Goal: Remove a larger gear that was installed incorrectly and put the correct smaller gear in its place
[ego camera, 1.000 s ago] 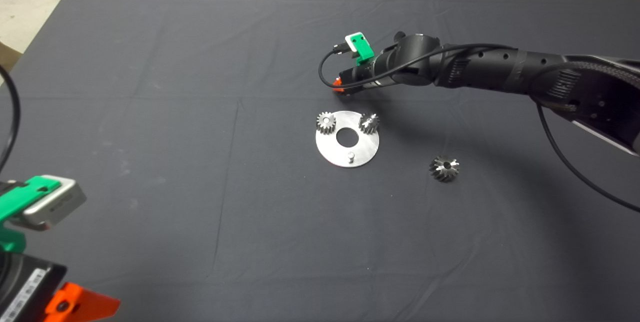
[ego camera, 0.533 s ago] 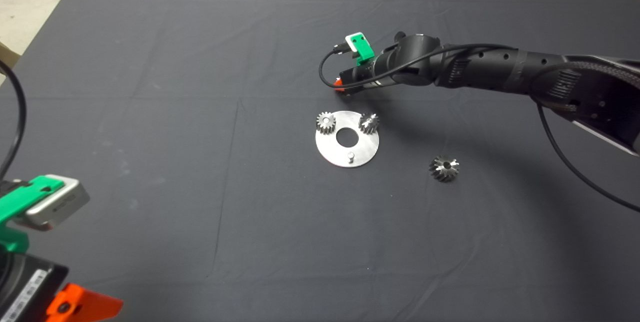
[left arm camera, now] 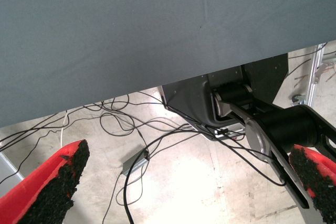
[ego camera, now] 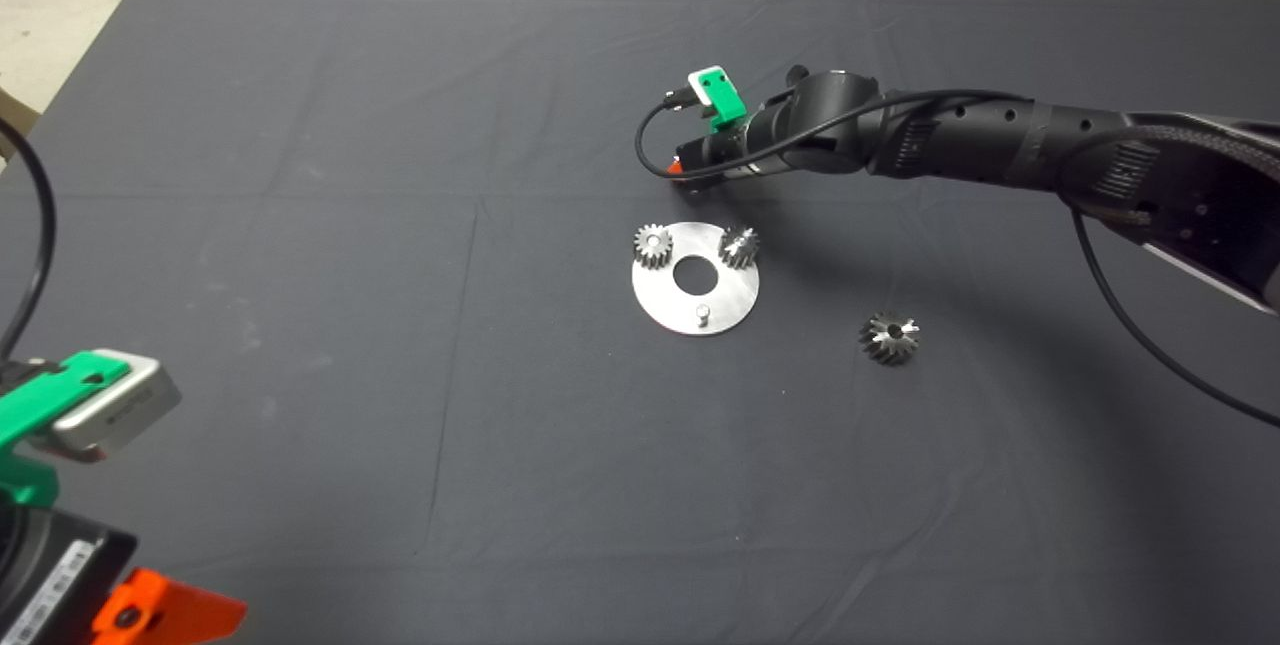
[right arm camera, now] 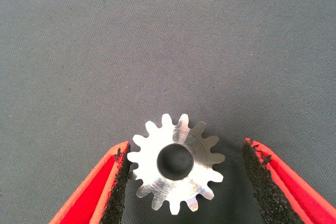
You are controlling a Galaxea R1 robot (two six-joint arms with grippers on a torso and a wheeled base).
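Overhead, the right gripper (ego camera: 684,171) sits upper centre, above the round steel plate (ego camera: 667,303), whose lower peg (ego camera: 703,312) is bare; the larger gear (ego camera: 889,337) lies lower right on the tabletop (ego camera: 300,225). The right wrist view shows the smaller gear (right arm camera: 176,162) flat between released jaws, touching one pad. The left gripper (left arm camera: 191,182) idles lower left, jaws spread.

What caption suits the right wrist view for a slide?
Right pincer open around the smaller gear, flat on the dark mat.

Right claw (ego camera: 682,171) hides the gear beneath in head view.
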